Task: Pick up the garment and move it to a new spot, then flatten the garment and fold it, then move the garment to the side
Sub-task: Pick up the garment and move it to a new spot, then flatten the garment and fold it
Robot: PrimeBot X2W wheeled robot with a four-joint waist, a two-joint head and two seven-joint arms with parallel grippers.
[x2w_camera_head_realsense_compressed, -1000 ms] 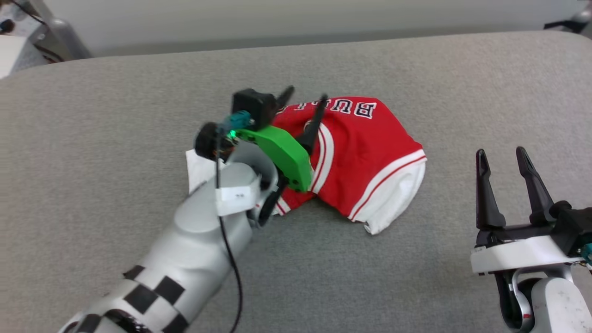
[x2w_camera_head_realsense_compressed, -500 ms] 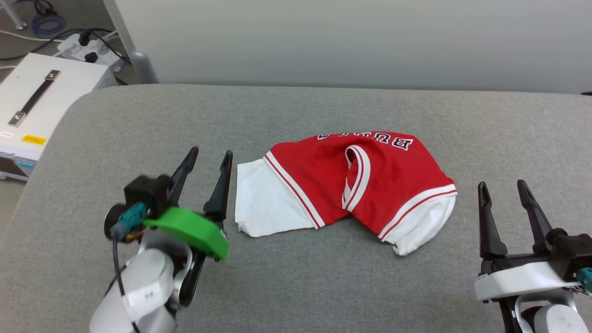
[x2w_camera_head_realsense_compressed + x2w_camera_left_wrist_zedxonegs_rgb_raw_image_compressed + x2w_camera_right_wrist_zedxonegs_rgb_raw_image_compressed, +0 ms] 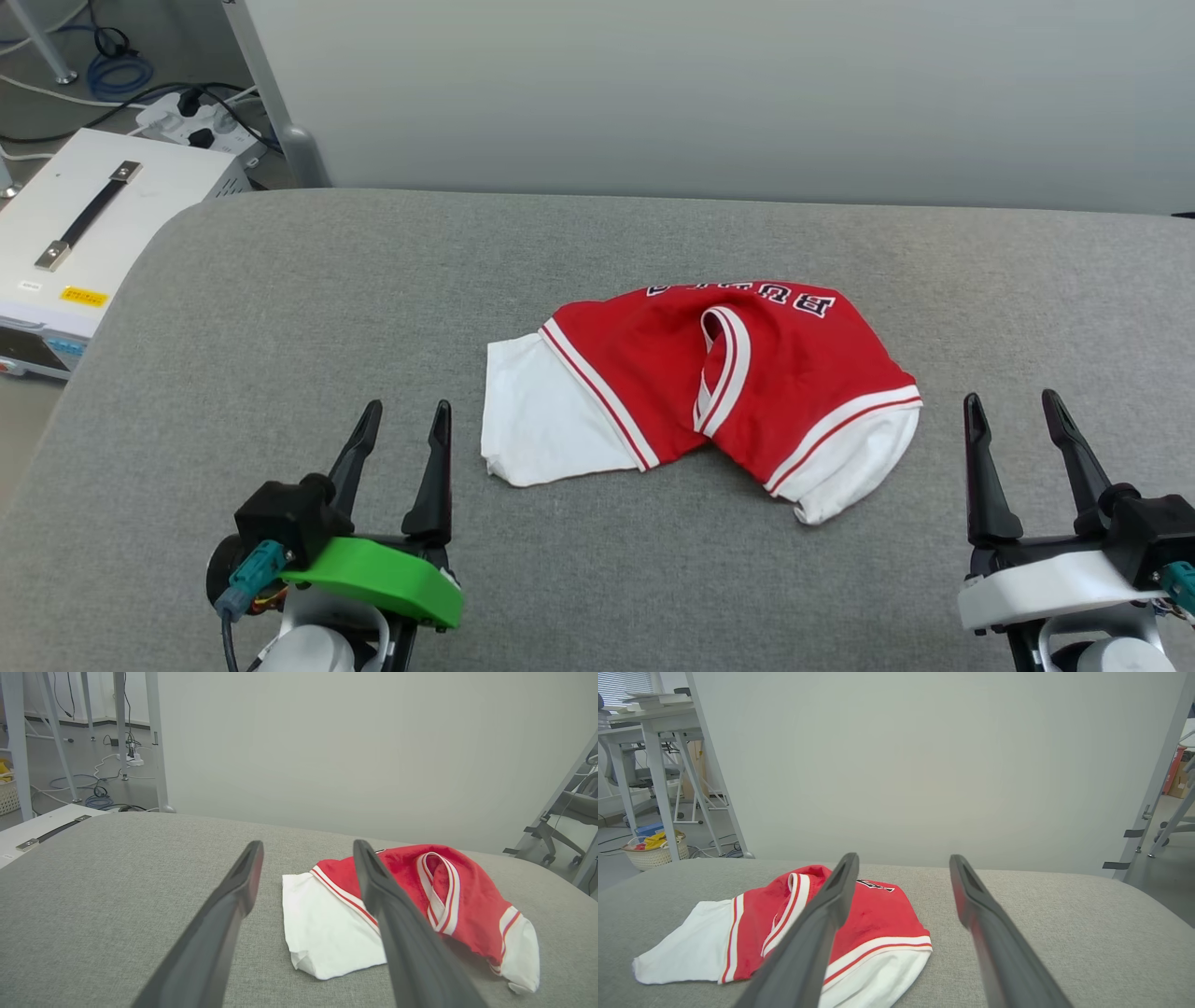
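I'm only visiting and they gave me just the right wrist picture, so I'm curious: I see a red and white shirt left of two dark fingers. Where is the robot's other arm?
Observer: The left gripper sits at the near left of the table, fingers spread and empty, beside the garment but not touching its white sleeve.
Operator: Anything past that end of the table?
Observer: A white box with a black handle stands lower, off the left end.
Operator: What's printed on the shirt?
Observer: Black, white-edged letters run along its far edge, upside down from the head camera; "BU" reads clearly, the rest curls over.
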